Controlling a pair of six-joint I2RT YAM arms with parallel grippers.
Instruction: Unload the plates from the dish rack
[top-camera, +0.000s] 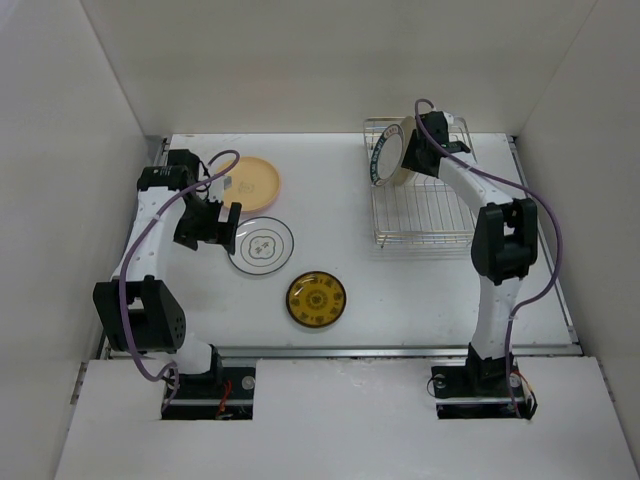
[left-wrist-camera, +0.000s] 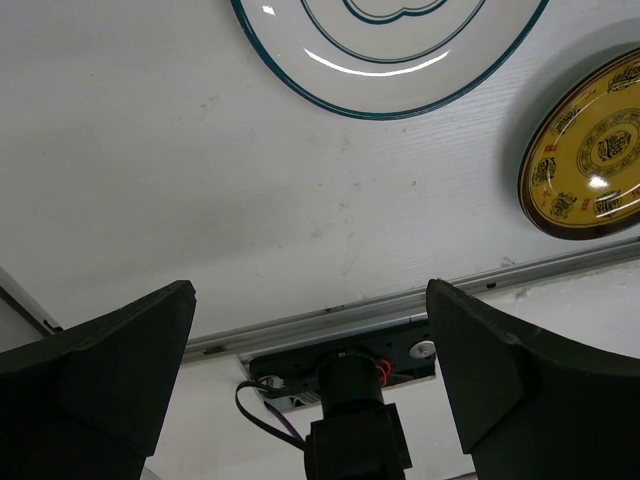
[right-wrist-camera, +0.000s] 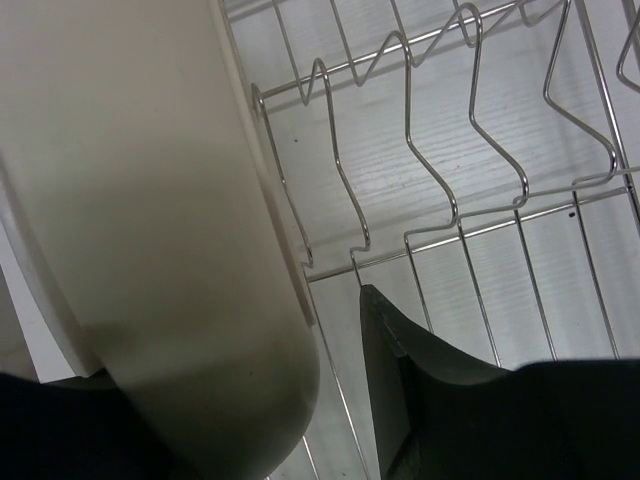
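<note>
The dish rack (top-camera: 425, 215) stands at the back right. Two plates stand upright at its far left end: a white plate with a teal rim (top-camera: 384, 160) and a cream plate (top-camera: 403, 168) behind it. My right gripper (top-camera: 414, 150) is open, its jaws on either side of the cream plate (right-wrist-camera: 150, 200). A gap shows between the plate and the right finger (right-wrist-camera: 420, 380); the other finger is hidden. My left gripper (top-camera: 218, 225) is open and empty, above the table beside a white dark-ringed plate (top-camera: 262, 245).
A pale yellow plate (top-camera: 250, 180) lies at the back left and a mustard patterned plate (top-camera: 316, 298) in front of the centre. The left wrist view shows the ringed plate (left-wrist-camera: 390, 60), the mustard plate (left-wrist-camera: 590, 150) and the table's front rail (left-wrist-camera: 400, 300). The rest of the rack's slots (right-wrist-camera: 480, 170) hold nothing.
</note>
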